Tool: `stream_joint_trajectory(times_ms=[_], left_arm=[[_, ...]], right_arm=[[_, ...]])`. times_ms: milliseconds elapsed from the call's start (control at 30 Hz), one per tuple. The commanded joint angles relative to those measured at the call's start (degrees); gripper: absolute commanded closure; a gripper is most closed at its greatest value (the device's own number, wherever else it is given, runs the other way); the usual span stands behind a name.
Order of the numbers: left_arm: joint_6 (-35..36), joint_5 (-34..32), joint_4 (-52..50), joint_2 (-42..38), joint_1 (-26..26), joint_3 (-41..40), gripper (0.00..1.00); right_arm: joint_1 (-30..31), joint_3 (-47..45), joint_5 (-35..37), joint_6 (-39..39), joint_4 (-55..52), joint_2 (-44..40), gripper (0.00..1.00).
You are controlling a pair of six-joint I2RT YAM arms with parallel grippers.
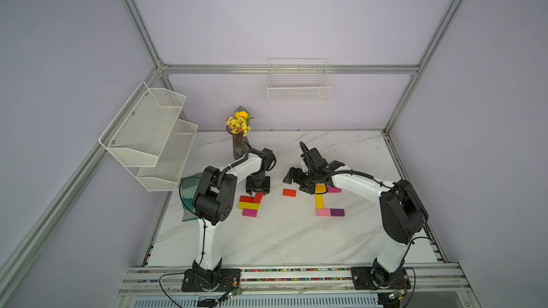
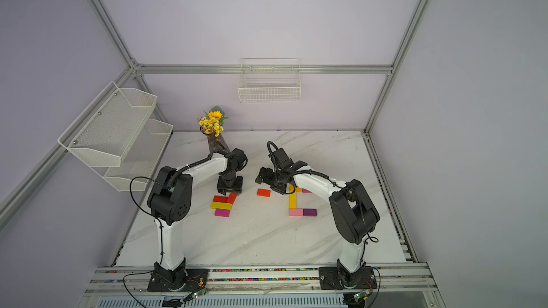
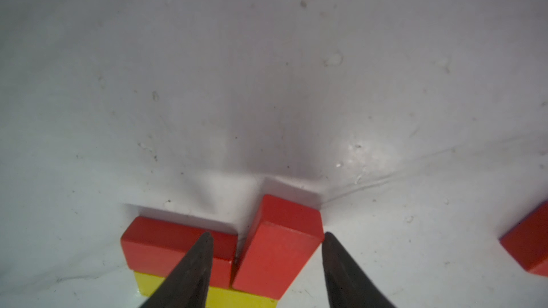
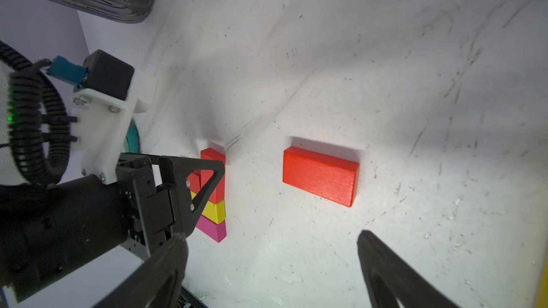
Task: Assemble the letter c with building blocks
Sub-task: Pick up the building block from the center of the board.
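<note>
The left tool [image 3: 267, 234] hangs over the tilted red block [image 3: 278, 247], left of centre, whose long axis runs near to far with its near end on the yellow block [image 3: 237, 299]. Its half-open jaws straddle the block's short width, gripping nothing. The flat red block [image 3: 166, 247] just left lies under one finger; the right tool [image 4: 271, 234], wide open and empty, is farther off.

My left hand [image 3: 267, 235] straddles a tilted red block [image 3: 278, 250], fingers apart. One fingertip [image 3: 329, 241] sits just beside its corner, the other over a second red block [image 3: 154, 244]. Both reds meet a yellow block [image 3: 237, 299]. A third red block [image 3: 527, 244] lies apart on the table [image 3: 267, 69].
</note>
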Motion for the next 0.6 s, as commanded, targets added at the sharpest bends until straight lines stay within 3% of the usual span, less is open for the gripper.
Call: stream_joint_trajectory(times_ms=[0,267,567], left_arm=[[1.1,1.1,1.1,0.6,-0.2,-0.2,0.47],[0.3,1.8,1.8,1.4,-0.5,-0.7,0.5],[-1.6,4.0,2.4,1.4,-0.8,0.0,0.81]], right_arm=[[-0.5,-0.4,-0.3,-0.4,-0.5,-1.9,0.09],[-1.7,0.0,-1.5,-1.1,-0.5,-2.1,0.09],[-3.0,0.3,-3.1,-2.3,-2.2,-2.1,0.09]])
